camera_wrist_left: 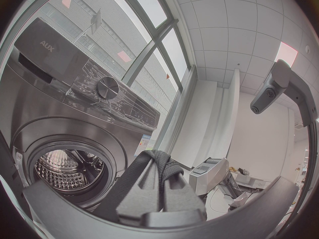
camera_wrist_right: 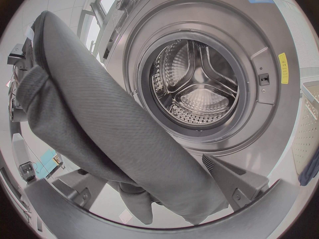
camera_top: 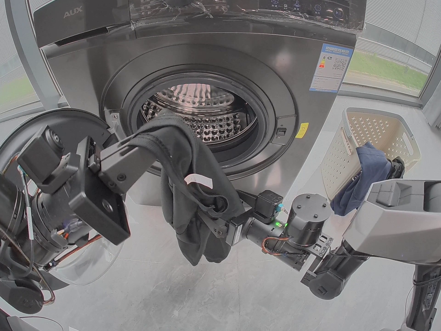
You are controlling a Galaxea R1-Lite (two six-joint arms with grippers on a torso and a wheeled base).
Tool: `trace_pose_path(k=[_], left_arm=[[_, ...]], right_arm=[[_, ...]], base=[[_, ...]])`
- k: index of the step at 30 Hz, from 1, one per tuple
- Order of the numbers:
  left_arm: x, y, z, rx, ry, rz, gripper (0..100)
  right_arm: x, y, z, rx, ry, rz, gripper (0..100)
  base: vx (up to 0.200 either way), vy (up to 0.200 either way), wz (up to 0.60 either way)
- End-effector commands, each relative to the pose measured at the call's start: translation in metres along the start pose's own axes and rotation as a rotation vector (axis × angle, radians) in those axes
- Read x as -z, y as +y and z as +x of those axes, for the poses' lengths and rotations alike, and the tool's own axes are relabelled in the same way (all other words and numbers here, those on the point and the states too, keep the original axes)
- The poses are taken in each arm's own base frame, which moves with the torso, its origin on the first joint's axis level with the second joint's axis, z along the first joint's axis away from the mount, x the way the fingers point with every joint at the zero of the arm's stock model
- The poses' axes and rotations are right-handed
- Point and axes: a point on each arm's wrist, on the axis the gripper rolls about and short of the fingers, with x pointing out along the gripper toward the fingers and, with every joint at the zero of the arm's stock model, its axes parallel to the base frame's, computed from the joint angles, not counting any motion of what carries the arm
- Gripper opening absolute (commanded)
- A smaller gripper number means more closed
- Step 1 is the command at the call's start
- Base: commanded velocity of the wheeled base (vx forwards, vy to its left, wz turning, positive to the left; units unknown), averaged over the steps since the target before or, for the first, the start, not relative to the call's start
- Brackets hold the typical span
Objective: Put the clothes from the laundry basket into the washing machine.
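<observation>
Room with a pale grey tiled floor (camera_top: 174, 295) and tall windows (camera_top: 399, 56) behind and to either side, grass beyond the glass.

Largest thing here: dark steel washing machine (camera_top: 275, 60), standing on that floor. Round door (camera_top: 64, 125) wide open toward the robot's left. Perforated metal drum (camera_top: 202, 111) in plain sight through the port.

Just beside the machine on its right, also on the floor: cream perforated laundry basket (camera_top: 381, 134), with a blue garment (camera_top: 363, 175) draped over its near rim.

In front of the port, a dark garment (camera_top: 188, 180) hanging in the air between the two arms, clear of the floor, top fold about level with the port's lower half, small white tag facing out.

Left arm (camera_top: 69, 194) raised at the left, forearm angled up toward the port. Left gripper (camera_top: 151, 145) pressed together on the garment's top fold, cloth pinched between the fingers (camera_wrist_left: 149, 183) and spilling over their tips.

Right arm (camera_top: 294, 235) lower, stretched across from the right with the elbow bent. Right gripper (camera_top: 216, 219) sunk into the garment's lower bunch, fingers (camera_wrist_right: 232, 180) spread wide with the cloth lying between them.
</observation>
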Motion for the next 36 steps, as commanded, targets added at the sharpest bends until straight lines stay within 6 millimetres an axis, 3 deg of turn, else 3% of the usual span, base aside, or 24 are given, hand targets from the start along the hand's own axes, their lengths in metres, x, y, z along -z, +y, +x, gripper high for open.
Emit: trace_pose_path(k=[1, 7, 8, 11, 20, 24, 28, 36], left_arm=[[-0.001, -0.002, -0.001, 0.005, -0.004, -0.002, 0], [0.001, 0.002, 0.001, -0.008, 0.004, -0.003, 0], [0.001, 0.002, 0.001, -0.009, 0.004, -0.003, 0], [0.004, 0.007, 0.001, -0.043, 0.017, -0.004, 0], [0.028, 0.048, -0.032, -0.260, 0.161, 0.023, 0], [0.053, 0.052, -0.049, -0.302, 0.282, 0.006, 0], [0.088, 0.054, -0.064, -0.276, 0.446, 0.005, 0], [0.124, 0.061, -0.073, -0.299, 0.596, -0.041, 0]], right_arm=[[0.014, 0.002, 0.013, -0.017, 0.006, 0.000, 100], [0.024, 0.002, 0.025, -0.032, -0.009, -0.011, 100], [0.024, 0.001, 0.025, -0.032, -0.008, -0.010, 0], [0.017, -0.002, 0.023, -0.025, -0.028, -0.009, 0], [-0.051, -0.024, -0.011, 0.079, -0.144, -0.013, 0], [-0.073, -0.031, -0.018, 0.098, -0.203, -0.019, 0], [-0.079, -0.024, -0.020, 0.080, -0.221, -0.017, 0], [-0.084, -0.004, -0.012, 0.015, -0.250, -0.012, 0]], base=[[0.000, 0.000, 0.00], [0.000, 0.000, 0.00], [0.000, 0.000, 0.00], [0.000, 0.000, 0.00], [0.000, 0.000, 0.00], [0.000, 0.000, 0.00], [0.000, 0.000, 0.00], [0.000, 0.000, 0.00]])
